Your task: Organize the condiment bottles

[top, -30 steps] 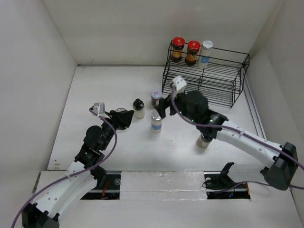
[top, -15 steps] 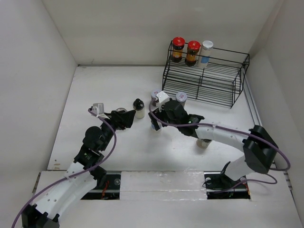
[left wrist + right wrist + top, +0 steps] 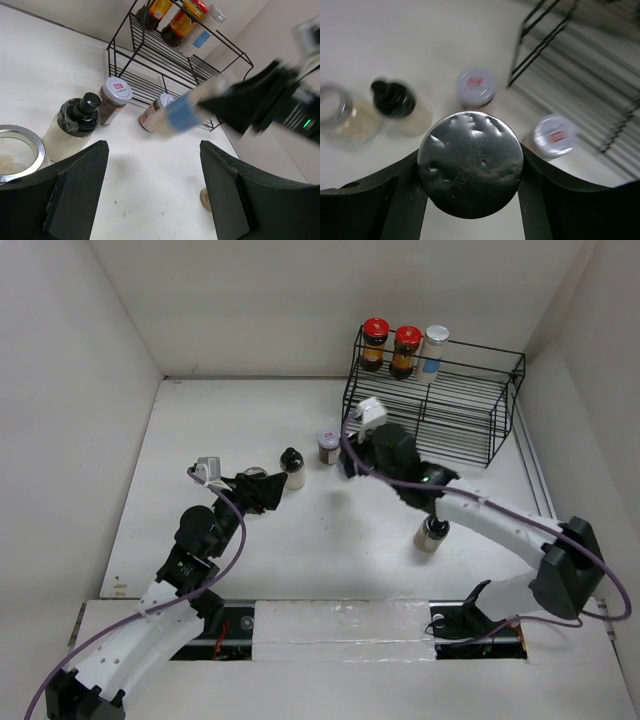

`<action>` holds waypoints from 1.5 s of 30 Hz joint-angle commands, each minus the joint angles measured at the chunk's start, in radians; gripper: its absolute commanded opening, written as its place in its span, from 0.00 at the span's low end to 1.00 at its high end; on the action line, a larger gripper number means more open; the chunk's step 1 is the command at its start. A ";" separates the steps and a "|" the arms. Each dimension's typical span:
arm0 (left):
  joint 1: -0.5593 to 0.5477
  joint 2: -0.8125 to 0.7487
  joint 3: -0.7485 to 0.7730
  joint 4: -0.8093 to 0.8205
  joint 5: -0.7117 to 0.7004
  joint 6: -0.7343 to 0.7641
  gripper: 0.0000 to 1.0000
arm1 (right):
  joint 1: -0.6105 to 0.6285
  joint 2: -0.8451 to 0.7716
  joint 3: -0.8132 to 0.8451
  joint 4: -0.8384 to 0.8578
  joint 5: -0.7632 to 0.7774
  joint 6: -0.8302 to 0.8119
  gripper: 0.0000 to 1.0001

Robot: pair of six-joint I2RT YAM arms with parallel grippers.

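**Right gripper [image 3: 470,172] and silver-lidded jar [image 3: 182,111] at the black wire rack [image 3: 470,430]**

The right gripper is clenched on the silver-lidded jar (blue label, blurred), held off the table [image 3: 220,430] just before the black wire rack. The left gripper [image 3: 152,192] gapes, grasping nothing, a clear jar [image 3: 15,150] beside one finger and the black-capped bottle [image 3: 75,127] near

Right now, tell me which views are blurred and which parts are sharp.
Left wrist view: the blue-labelled bottle and the right arm carrying it are motion-smeared, while the black-capped bottle is sharp. Right wrist view: the held bottle's silver lid is crisp, the jars and rack behind it blurred. Top external view: sharp except for the motion-blurred right arm, soft shadows.
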 commanded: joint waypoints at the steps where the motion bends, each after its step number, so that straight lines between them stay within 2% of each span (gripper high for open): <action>1: -0.004 0.005 0.001 0.068 0.022 0.009 0.69 | -0.205 -0.175 0.172 0.097 0.033 -0.019 0.35; 4: -0.004 0.017 0.010 0.055 0.031 0.000 0.69 | -0.400 -0.191 0.255 0.129 -0.040 -0.004 0.35; 7: -0.004 0.017 -0.001 0.074 0.031 0.000 0.69 | -0.542 -0.108 0.456 0.053 -0.050 0.007 0.37; 8: -0.004 0.017 -0.001 0.074 0.021 0.000 0.69 | -0.570 -0.047 0.552 0.018 -0.050 0.007 0.37; 11: -0.004 0.017 0.010 0.049 0.021 0.000 0.69 | -0.662 0.058 0.698 -0.050 -0.051 0.007 0.37; 12: -0.004 0.005 0.001 0.061 0.021 0.000 0.69 | -0.685 0.145 0.832 -0.093 -0.065 0.007 0.37; 15: -0.004 0.005 -0.001 0.057 0.011 0.000 0.69 | -0.738 0.304 1.088 -0.248 -0.077 0.007 0.37; 18: -0.004 0.005 0.008 0.048 0.011 0.000 0.69 | -0.773 0.392 1.203 -0.340 -0.096 -0.004 0.38; 26: -0.004 0.005 -0.003 0.065 0.001 0.000 0.69 | -0.833 0.489 1.232 -0.343 -0.180 -0.016 0.38; 30: -0.004 0.005 -0.003 0.063 0.001 0.000 0.69 | -0.833 0.464 1.128 -0.308 -0.180 -0.025 0.38; 36: -0.004 0.005 -0.003 0.054 0.001 0.000 0.69 | -0.833 0.490 1.083 -0.328 -0.189 -0.025 0.39; 42: -0.004 0.005 -0.003 0.065 0.001 0.000 0.69 | -0.824 0.566 1.106 -0.374 -0.214 -0.015 0.57; 45: -0.004 0.014 -0.003 0.054 0.001 0.000 0.69 | -0.814 0.575 1.106 -0.374 -0.232 -0.004 0.71</action>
